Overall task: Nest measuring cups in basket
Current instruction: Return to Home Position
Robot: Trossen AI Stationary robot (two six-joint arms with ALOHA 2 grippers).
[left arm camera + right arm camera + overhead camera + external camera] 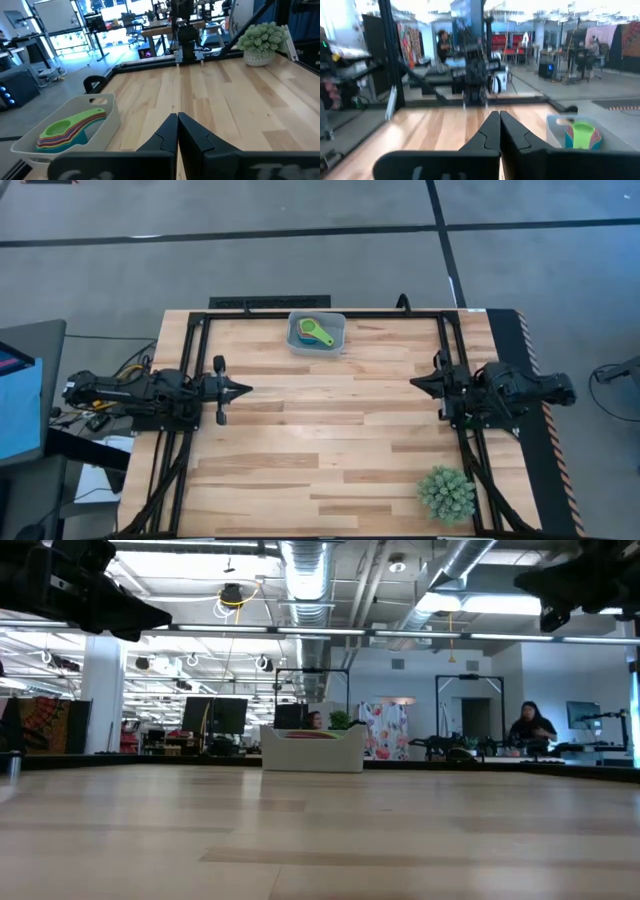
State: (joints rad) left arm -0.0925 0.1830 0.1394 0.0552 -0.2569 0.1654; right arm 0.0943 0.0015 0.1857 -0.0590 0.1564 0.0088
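The pale grey-blue basket (pixel 317 334) stands near the table's far edge, at the middle. The measuring cups (pixel 314 332) lie nested inside it, a green one on top, with yellow, orange, red and blue edges showing under it in the left wrist view (pixel 70 131). The basket also shows in the right wrist view (pixel 575 134). My left gripper (pixel 247 389) is shut and empty at the table's left side, raised above it. My right gripper (pixel 413 382) is shut and empty at the right side, also raised. Both point toward the table's middle.
A spiky green ball-shaped plant (pixel 446 494) in a small pot stands at the table's near right corner. A black frame (pixel 320 308) runs along the table's far, left and right sides. People show in the room beyond the table.
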